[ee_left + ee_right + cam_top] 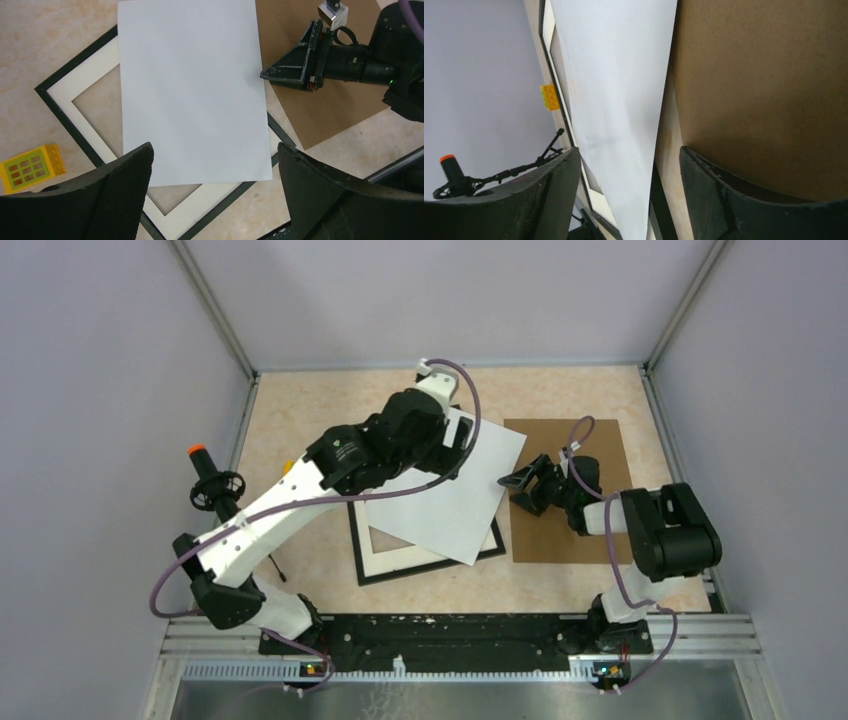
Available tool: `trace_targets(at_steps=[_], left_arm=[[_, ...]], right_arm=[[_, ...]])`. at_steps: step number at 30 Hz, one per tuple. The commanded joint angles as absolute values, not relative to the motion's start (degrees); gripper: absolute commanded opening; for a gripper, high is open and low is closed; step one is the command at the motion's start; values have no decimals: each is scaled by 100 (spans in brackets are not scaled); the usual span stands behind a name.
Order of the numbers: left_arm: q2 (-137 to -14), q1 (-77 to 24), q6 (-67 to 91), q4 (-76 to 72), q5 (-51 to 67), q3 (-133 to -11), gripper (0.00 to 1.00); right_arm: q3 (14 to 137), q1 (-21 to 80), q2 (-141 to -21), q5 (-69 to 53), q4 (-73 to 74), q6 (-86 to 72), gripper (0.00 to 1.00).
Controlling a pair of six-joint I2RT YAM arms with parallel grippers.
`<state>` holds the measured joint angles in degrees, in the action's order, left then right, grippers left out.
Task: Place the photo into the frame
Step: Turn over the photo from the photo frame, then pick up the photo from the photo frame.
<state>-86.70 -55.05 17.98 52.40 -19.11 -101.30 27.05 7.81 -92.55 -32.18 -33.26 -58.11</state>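
Top view, task at mid-stage. The large white rectangular print, the photo (pixel 465 505), lies blank side up on the thin black rectangular picture frame (pixel 75 60). It is skewed clockwise and shifted toward the frame's 1 o'clock corner. Its far and right corners overhang the frame, and its near corner crosses the frame's 5 o'clock rail.

The photo is therefore delivered but not seated. Squaring it to the rails and dropping it inside them appears to remain.

The frame is the only receptacle shown. It holds a cream mat (pixel 95 70), through whose window the beige bench (pixel 330 400) shows at 8 o'clock.

My left end effector (pixel 215 150) hovers over the photo's far part with its fingers wide apart, gripping nothing. My right end effector (pixel 629 150) points at the photo's 3 o'clock edge from over the plain brown cardboard sheet (pixel 610 465). Its fingers are apart; whether it touches the paper I cannot tell.

A small yellow gridded block (pixel 32 167) lies beside the frame, at 9 o'clock.
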Motion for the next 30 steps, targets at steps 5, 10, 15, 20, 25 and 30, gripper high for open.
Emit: trace_targets(at_steps=[5, 10, 15, 20, 25, 30], left_arm=[[-8162, -5399, 1759, 4412, -2251, -9343, 97], [-8162, -5380, 1807, 4388, -2212, -9277, 96], [-8068, -5355, 1822, 4360, -2213, -9213, 96], [-7827, -5335, 1891, 4339, -2523, -9147, 96], [-7154, -5335, 2099, 4050, -3104, -9042, 96], [-5667, -5336, 1801, 2367, -3218, -8024, 97]], right_arm=[[2567, 1329, -10387, -2552, -5488, -6407, 56], [2275, 1435, -10803, -2166, -7177, -7021, 27], [2498, 1434, -10605, -2213, -7482, -7192, 0], [3201, 1398, -9325, -2853, -5744, -6633, 0], [4638, 1634, -8338, -3469, -2565, -5592, 0], [6131, 2323, -8503, -4453, -2037, -5786, 0]])
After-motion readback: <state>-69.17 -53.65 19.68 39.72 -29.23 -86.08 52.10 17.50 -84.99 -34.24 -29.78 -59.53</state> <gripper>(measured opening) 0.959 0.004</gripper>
